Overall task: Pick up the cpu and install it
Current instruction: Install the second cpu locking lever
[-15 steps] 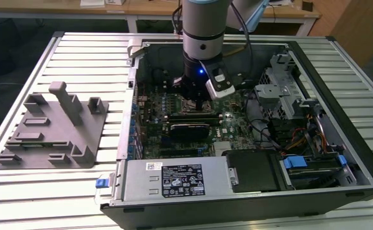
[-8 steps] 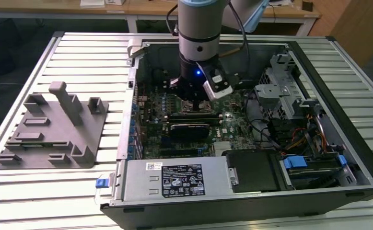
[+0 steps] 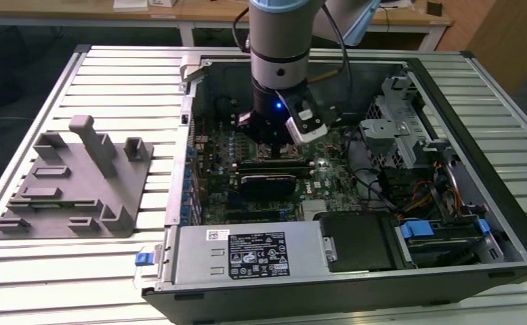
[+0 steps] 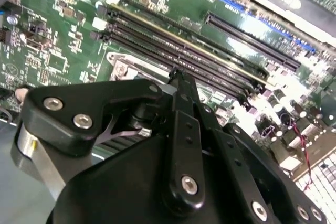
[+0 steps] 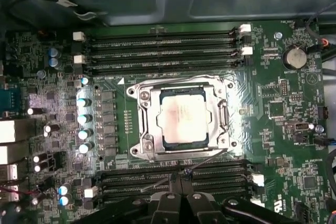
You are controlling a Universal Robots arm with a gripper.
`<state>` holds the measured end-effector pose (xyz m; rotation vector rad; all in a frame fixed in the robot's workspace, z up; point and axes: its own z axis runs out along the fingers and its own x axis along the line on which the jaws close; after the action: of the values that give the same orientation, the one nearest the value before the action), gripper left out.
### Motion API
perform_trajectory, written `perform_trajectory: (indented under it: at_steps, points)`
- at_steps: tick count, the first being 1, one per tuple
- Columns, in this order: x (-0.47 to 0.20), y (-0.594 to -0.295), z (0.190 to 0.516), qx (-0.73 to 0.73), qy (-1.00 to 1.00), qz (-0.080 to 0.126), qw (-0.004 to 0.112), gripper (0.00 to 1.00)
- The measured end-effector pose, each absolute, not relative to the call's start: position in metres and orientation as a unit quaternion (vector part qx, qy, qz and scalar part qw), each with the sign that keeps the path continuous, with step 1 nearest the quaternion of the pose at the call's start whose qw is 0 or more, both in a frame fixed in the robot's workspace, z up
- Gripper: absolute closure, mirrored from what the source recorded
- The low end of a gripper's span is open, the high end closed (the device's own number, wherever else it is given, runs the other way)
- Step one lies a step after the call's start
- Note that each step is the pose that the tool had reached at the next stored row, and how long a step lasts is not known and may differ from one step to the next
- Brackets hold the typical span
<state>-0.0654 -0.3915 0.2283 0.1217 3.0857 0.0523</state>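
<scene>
1. The cpu (image 5: 184,117) sat flat in the socket frame (image 5: 140,124) on the motherboard (image 5: 283,129), silvery top up, edges roughly square to the frame in the first wrist view.
2. The gripper (image 5: 180,178) hung just off the socket, over the RAM slots (image 5: 173,174) beside it, inside the open PC case (image 3: 480,203) on the bench (image 3: 110,74).
3. The fingers (image 5: 176,182) were drawn together to a narrow tip, nothing between them, not touching the chip.
4. My take: seating looked done or nearly so. To do it well I'd check corners sit level w/ no tilt, and keep the tip off the slots.
5. The grey fixture block (image 3: 74,183) stood well apart, outside the case.
</scene>
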Motion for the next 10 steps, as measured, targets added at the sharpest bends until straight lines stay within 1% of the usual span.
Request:
perform_trajectory:
  at_steps: [10]
  points:
    - [-0.0684,-0.3982,0.2231,0.04,0.998,0.046,0.025,0.89]
